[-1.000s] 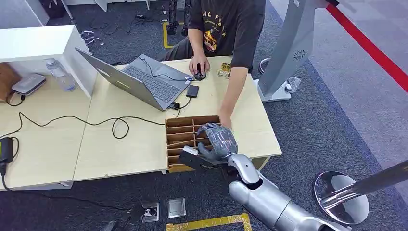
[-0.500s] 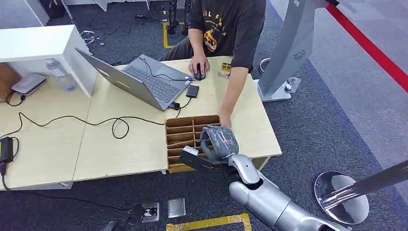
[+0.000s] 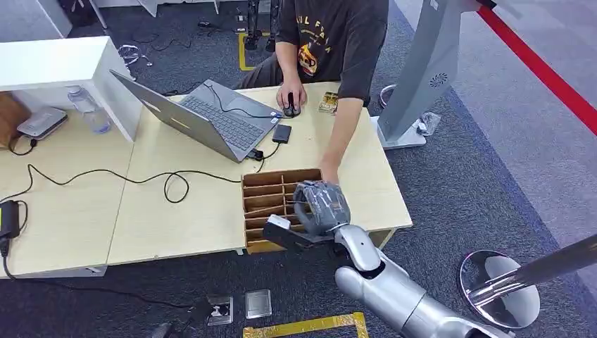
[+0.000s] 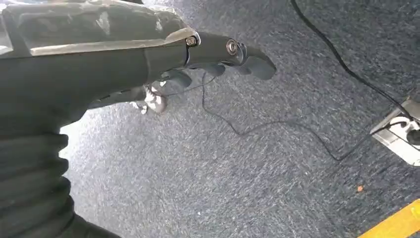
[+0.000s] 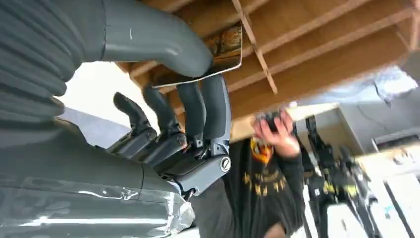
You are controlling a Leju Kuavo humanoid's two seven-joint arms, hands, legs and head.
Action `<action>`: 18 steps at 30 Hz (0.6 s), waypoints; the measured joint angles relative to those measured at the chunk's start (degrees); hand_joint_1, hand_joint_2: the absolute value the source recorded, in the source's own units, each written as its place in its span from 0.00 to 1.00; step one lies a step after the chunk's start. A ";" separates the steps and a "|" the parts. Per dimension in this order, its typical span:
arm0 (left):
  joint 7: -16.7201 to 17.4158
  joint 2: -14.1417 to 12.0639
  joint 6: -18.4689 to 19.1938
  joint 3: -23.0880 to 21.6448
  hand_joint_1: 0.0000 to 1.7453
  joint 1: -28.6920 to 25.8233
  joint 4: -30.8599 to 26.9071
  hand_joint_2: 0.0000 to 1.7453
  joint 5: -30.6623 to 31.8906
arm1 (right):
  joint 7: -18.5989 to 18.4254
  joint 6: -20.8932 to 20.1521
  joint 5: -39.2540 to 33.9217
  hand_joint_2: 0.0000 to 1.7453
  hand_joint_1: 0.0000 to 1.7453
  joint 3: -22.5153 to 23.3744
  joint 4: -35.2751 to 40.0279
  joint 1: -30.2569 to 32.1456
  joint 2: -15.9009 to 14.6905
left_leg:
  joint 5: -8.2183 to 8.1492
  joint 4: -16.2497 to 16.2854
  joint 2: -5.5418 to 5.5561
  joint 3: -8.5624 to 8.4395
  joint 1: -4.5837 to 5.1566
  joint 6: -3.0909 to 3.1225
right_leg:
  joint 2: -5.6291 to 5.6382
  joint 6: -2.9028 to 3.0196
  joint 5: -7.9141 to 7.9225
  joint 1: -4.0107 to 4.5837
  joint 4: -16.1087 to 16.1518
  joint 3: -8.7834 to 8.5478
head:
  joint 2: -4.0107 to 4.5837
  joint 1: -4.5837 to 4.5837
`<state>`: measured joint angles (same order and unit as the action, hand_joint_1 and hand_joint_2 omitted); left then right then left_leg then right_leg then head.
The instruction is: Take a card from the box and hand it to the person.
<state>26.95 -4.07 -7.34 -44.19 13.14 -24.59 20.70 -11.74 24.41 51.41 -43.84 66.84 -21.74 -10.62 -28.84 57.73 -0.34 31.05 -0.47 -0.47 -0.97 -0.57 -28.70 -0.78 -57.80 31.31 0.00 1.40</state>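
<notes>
right hand (image 3: pixel 321 205): hovering over the wooden divided box (image 3: pixel 271 190), thumb and fingers pinching a card (image 5: pixel 218 52)
card: held upright between thumb and fingers, at the slots
person's hand (image 3: pixel 328 173): waiting just beyond the right hand, nearer than the left
left hand (image 4: pixel 218 54): hanging over carpet, fingers loosely apart, holding nothing

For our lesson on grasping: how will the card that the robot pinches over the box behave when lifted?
The card looks thin and flat, so probably light and fairly stiff. Its surface looks glossy, so it may slip between the thumb and fingers of the right hand.
</notes>
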 joint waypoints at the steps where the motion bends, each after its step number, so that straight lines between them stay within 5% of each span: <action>1: -0.20 0.02 -0.15 0.00 0.00 -0.01 0.00 1.00 0.15 | -0.04 1.01 0.92 1.00 1.00 0.17 0.81 0.18 0.00 | 0.00 0.00 0.00 0.00 0.00 0.00 | 0.00 0.00 0.00 0.00 0.00 0.00 | 0.00 0.02; 11: -1.33 0.13 -1.05 0.00 0.00 -0.39 0.00 1.00 0.68 | -0.66 5.91 5.01 1.00 1.00 2.86 11.63 1.79 -0.46 | 0.00 0.00 -0.02 -0.01 0.00 0.00 | 0.01 0.00 0.01 0.00 0.00 0.01 | 0.00 0.00; 18: -1.16 0.20 0.13 0.00 0.00 -0.27 0.00 1.00 0.92 | 1.47 7.61 2.14 1.00 1.00 4.59 11.89 1.19 -0.61 | 0.02 0.00 -0.02 0.01 0.00 0.01 | 0.01 0.00 0.06 0.00 0.00 0.00 | 0.00 0.00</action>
<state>25.79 -3.87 -7.21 -44.19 12.87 -24.59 21.62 -10.27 32.02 53.55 -39.25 78.73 -20.54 -11.23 -28.82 57.73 -0.35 31.06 -0.47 -0.46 -0.96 -0.57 -28.64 -0.78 -57.79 31.31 0.00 1.40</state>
